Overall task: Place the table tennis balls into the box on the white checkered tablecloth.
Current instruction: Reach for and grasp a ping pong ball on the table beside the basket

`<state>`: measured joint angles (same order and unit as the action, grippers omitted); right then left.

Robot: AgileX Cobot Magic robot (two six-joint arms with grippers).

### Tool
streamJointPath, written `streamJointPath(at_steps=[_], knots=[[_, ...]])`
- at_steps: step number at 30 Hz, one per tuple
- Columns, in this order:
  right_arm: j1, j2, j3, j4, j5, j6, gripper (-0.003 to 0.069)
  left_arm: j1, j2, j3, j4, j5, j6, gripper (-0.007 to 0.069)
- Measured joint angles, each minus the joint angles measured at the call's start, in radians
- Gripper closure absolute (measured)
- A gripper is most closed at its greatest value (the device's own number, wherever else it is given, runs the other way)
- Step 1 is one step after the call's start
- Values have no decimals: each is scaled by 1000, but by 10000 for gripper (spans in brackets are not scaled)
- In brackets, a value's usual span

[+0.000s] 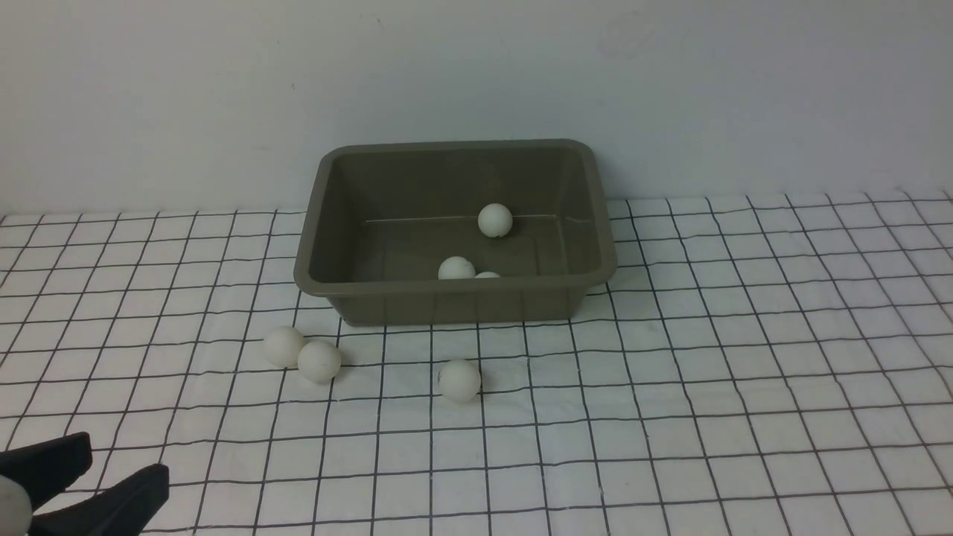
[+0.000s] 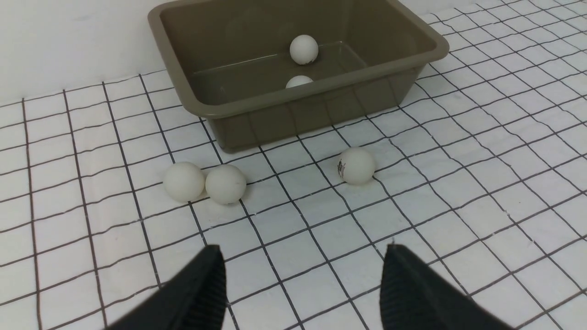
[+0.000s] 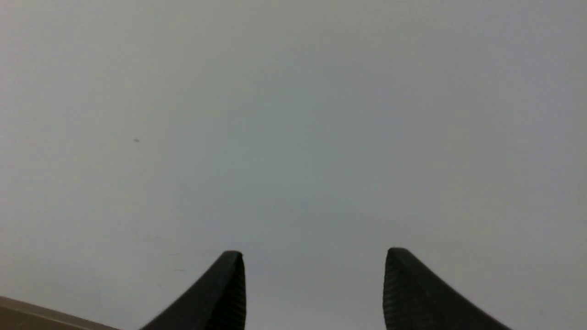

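Three small white plastic balls [image 1: 459, 380] lie lower centre on the white checkered cloth [image 1: 744, 372], three more inside the olive-brown plastic tub [image 1: 454, 301]; left gripper [image 2: 305, 250] and right gripper [image 3: 314, 253] keep fingers wide, empty.

On your left gripper [image 2: 302, 252], two matte black plastic fingers [image 2: 197, 293] curve and taper to blunt tips, finely ribbed on their inner faces; your right gripper [image 3: 314, 254] looks alike

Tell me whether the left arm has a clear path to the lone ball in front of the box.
Probably yes. The left gripper is open and empty, only bare tablecloth lies between it and the lone ball, and the box sits beyond the ball, apart from it.
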<state>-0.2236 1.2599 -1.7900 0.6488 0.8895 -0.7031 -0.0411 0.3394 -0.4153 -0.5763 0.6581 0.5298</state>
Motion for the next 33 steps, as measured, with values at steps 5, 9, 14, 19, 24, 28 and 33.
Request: streamJointPath(at_steps=[5,9,14,19,24,28,33], knots=[[161,-16,6,84,14,-91,281,0,0,0,0,0,29,209],[332,-15,68,47,-23,-135,281,0,0,0,0,0,46,209],[499,-13,253,-188,-180,-40,282,0,0,0,0,3,49,209],[471,-11,433,-385,-282,129,282,0,0,0,0,29,49,209],[433,-63,606,-472,-357,191,282,0,0,0,0,41,63,209],[424,-207,762,-477,-387,202,282,0,0,0,0,44,78,209],[424,-413,930,-470,-390,208,287,0,0,0,-7,45,80,209]])
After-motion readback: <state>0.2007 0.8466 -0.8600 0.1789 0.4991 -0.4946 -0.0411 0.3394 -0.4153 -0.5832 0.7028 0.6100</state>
